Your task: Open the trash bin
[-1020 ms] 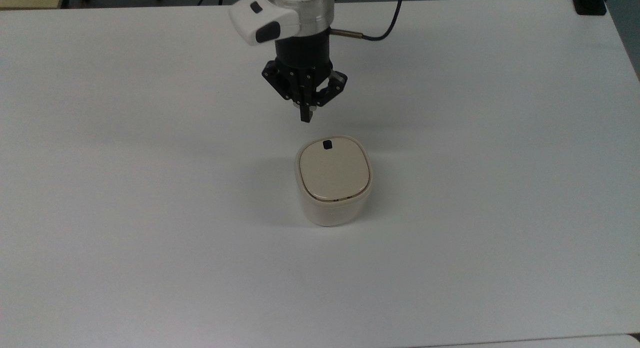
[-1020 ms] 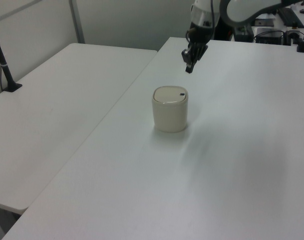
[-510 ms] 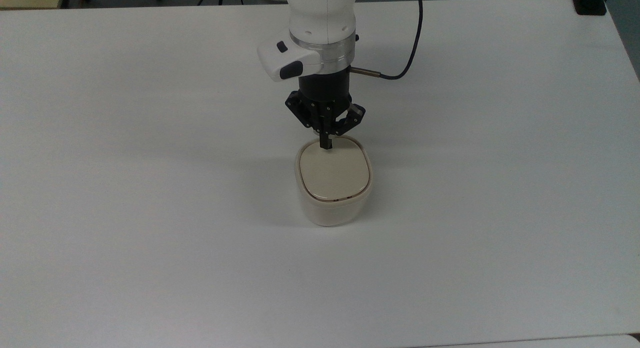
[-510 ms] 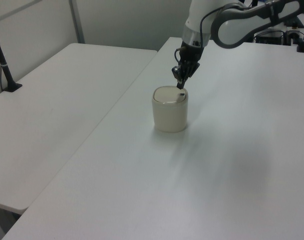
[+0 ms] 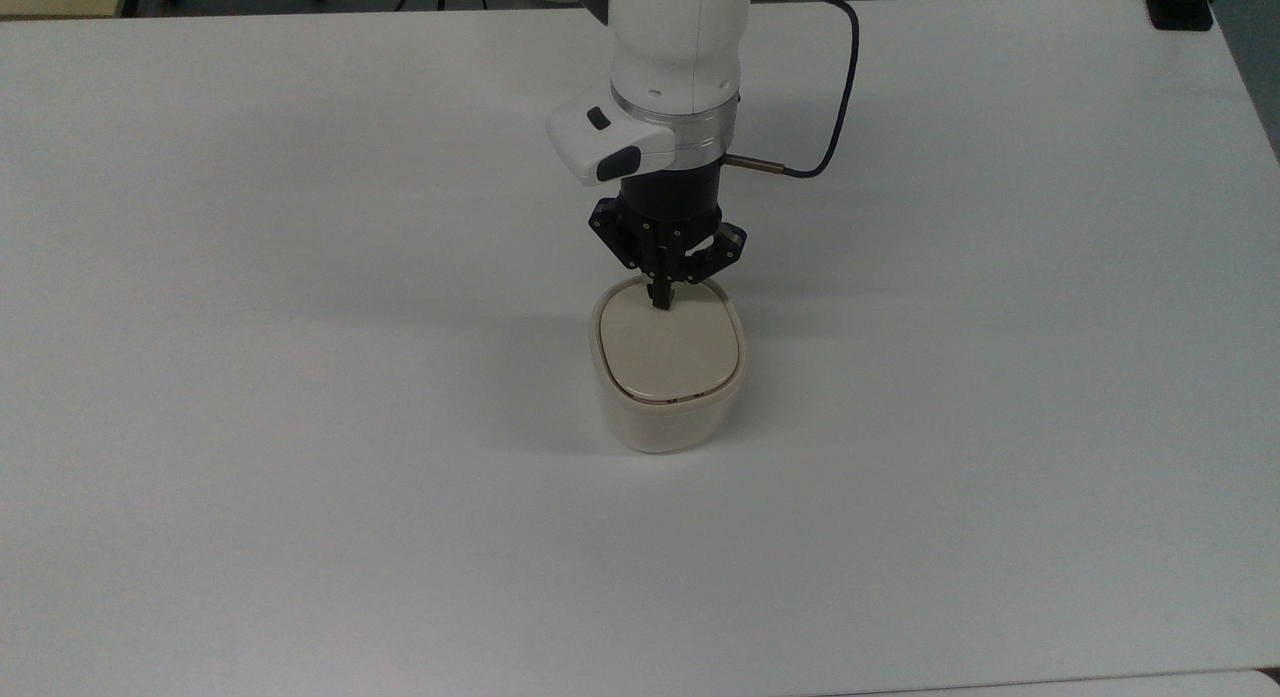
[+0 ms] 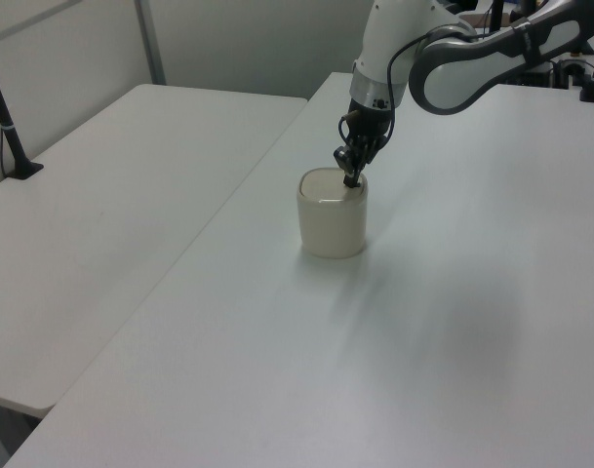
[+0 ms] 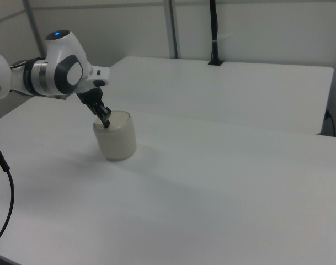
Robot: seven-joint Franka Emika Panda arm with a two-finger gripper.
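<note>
- pressing down is what the pose suggests: the tool stands nearly upright over the far edge of the lid, its two fingers drawn together into one narrow tip with nothing held between them, touching or almost touching the lid where a release button would sit.
- closed fingers make sense here, i judge, since a single blunt point pokes a small button better than a spread pair.
- the trash bin stands upright at about the middle of the top view, on the bare white desk; in the left view the trash bin is slightly above centre, in the right view at the middle left.
- the lid lies flat and shut, so the opening is not yet done.
- hidden: the fingertip covers the button itself (i cannot tell whether it is actually depressed), and the bin's inside is unseen.
- cut off: the arm leaves the top edge of the top view; a black cable loops from the wrist toward the upper right.
- a second white desk fills the left of the left view.
</note>
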